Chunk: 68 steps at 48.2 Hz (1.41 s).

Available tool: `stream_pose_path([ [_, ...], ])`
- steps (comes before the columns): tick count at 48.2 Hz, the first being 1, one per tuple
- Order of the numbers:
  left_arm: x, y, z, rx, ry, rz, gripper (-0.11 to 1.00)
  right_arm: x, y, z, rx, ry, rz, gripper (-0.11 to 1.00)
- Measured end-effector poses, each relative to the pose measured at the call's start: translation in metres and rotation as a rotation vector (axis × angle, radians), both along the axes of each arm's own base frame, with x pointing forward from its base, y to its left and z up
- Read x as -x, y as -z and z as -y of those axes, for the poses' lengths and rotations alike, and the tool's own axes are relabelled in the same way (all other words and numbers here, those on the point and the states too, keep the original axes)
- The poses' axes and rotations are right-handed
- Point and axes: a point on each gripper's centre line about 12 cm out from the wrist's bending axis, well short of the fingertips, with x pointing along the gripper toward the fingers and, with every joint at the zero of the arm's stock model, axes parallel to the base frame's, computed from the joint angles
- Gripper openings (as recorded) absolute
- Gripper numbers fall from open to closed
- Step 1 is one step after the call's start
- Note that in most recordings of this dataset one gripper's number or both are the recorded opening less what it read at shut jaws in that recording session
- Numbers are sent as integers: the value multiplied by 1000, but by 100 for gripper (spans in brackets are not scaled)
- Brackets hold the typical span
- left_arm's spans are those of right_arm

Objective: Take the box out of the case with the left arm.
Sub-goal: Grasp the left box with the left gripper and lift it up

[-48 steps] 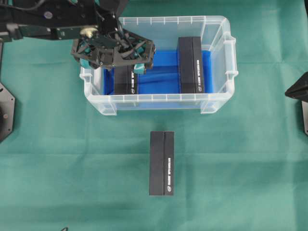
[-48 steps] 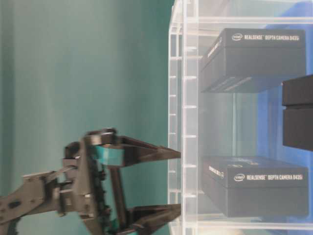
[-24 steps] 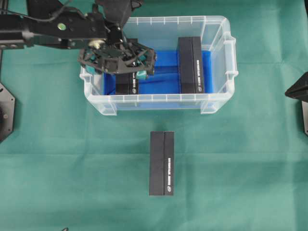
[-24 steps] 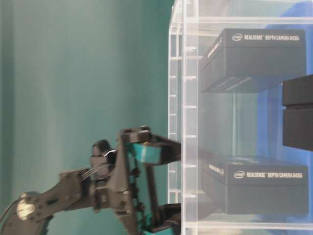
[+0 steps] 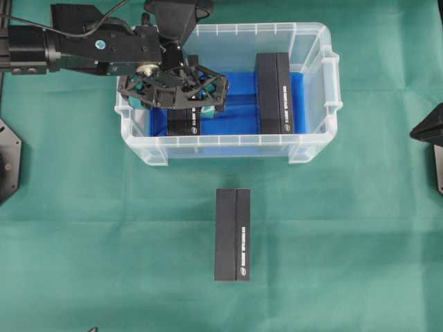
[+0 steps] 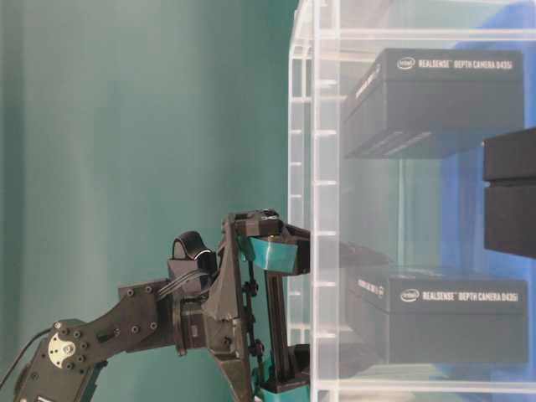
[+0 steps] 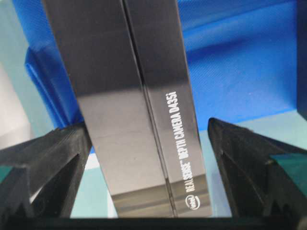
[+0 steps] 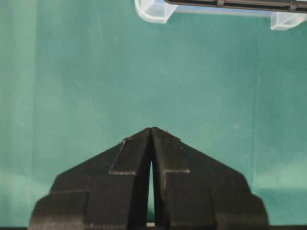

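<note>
L hand (image 7: 148,143) wide open, straddling box (image 7: 139,110), no contact visible.

left hand (image 5: 173,104) sank into the case (image 5: 315,149).

This looks like a robotics lab: a bench (image 5: 83,228) covered in plain green cloth, two black robot arms (image 5: 76,48) mounted at its sides, and identical black depth-camera boxes (image 5: 232,234) laid out in and beside a clear plastic case (image 5: 315,41).
</note>
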Motion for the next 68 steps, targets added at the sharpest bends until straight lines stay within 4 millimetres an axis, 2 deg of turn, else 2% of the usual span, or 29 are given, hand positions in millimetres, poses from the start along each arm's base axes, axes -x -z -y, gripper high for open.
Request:
stream_pose_path([
  [25, -1, 3, 0, 0, 2, -8, 93, 0, 0, 0, 2, -1, 0, 2],
  [28, -1, 3, 1, 0, 4, -9, 88, 0, 0, 0, 3, -3, 0, 2],
  [33, -2, 3, 1, 1, 3, -8, 67, 0, 0, 0, 2, -1, 0, 2],
  [35, -2, 3, 1, 0, 2, -8, 62, 0, 0, 0, 2, -1, 0, 2],
  [56, -1, 1, 3, 0, 9, -11, 62, 0, -1, 0, 2, -1, 1, 2],
  [68, 7, -8, 6, 24, 4, -66, 62, 0, -2, 0, 2, -1, 4, 2],
])
